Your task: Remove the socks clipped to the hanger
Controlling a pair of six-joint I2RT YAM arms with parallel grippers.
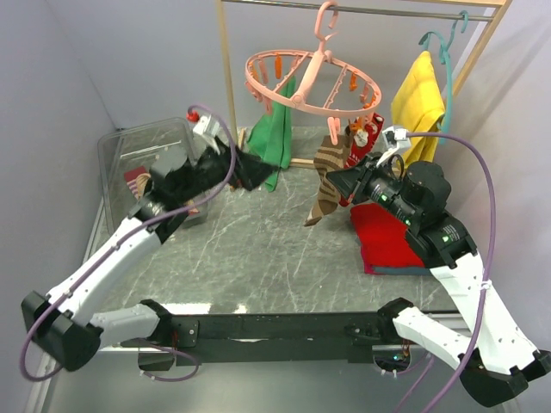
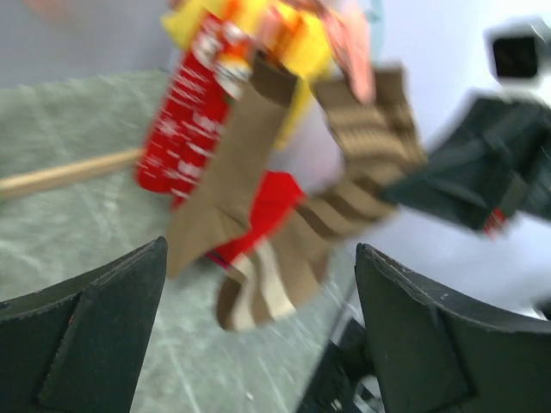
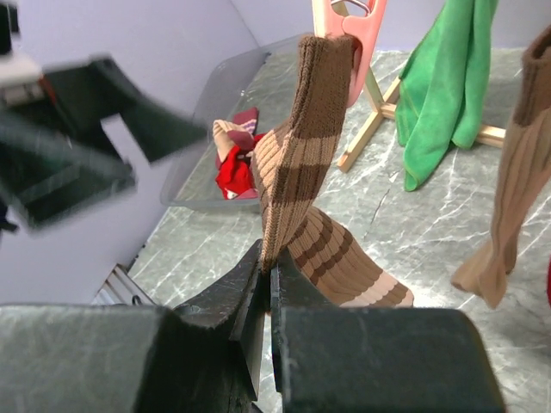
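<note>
Three socks on the rack: a striped brown sock [image 3: 301, 163], a plain tan sock [image 3: 508, 198] and a red patterned sock [image 2: 185, 112] are hanging from pegs at the right side of the pink hanger [image 1: 314, 82], above the table.
Right gripper [image 3: 267, 280]: is pinching the striped brown sock partway down its length, jaws closed on the knit; the sock's top end is meeting a pink peg [image 3: 344, 21].
Left gripper [image 2: 260, 258]: is hovering near the same cluster, fingers spread wide, carrying nothing.
Handling: the socks are looking light, soft and limp. The ribbed knit is probably going to stretch before a peg lets go, so a hold just under the peg, pulled straight down, is looking better than one near the toe. The ring is likely to be swinging and tilting under any pull.
Container: a clear plastic bin [image 1: 120, 142] is sitting at the far left of the table.
Contents: loose socks [image 3: 232, 163], red and tan, are lying in a small heap on its floor.
Other cloth: a green cloth [image 1: 274, 129] is hanging beside the left gripper, a yellow cloth [image 1: 419, 95] is hanging at far right, and a folded red cloth [image 1: 387, 237] is lying under the right arm.
</note>
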